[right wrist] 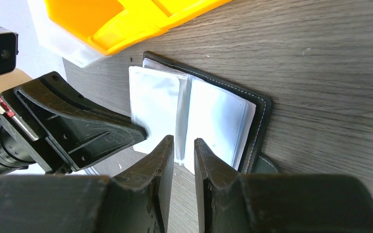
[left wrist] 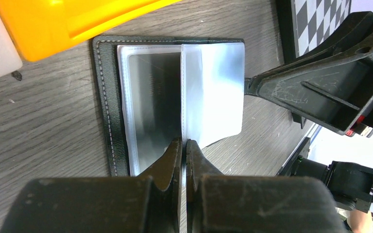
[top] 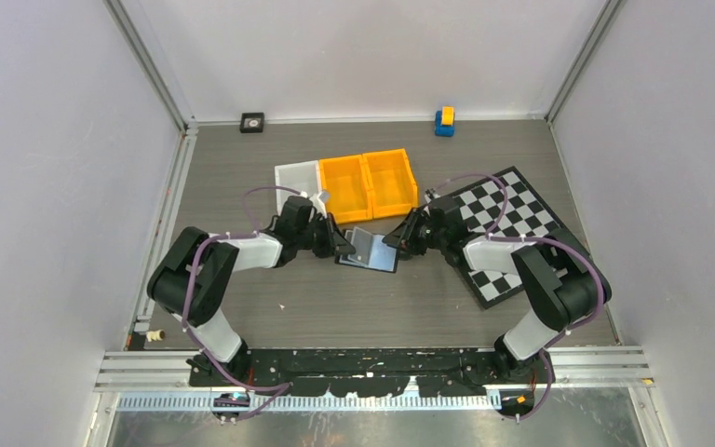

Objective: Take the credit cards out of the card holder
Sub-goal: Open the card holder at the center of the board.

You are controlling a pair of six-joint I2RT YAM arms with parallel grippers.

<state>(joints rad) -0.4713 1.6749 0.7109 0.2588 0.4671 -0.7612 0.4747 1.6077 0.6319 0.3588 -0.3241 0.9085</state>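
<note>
Open card holder (top: 370, 250) lies on the grey wood-grain table (top: 242, 158).

Black card holder (left wrist: 108, 102), pale grey-blue panels; orange bins (top: 370, 183); black-white checkered board (top: 507, 233).

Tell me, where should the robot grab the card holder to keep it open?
Probably by the clear sleeve pages, at their free edges, not the flat black cover. The card holder lies open on the table, and the pages stand up from its spine, so thin fingers can pinch them from each side, left and right.
</note>
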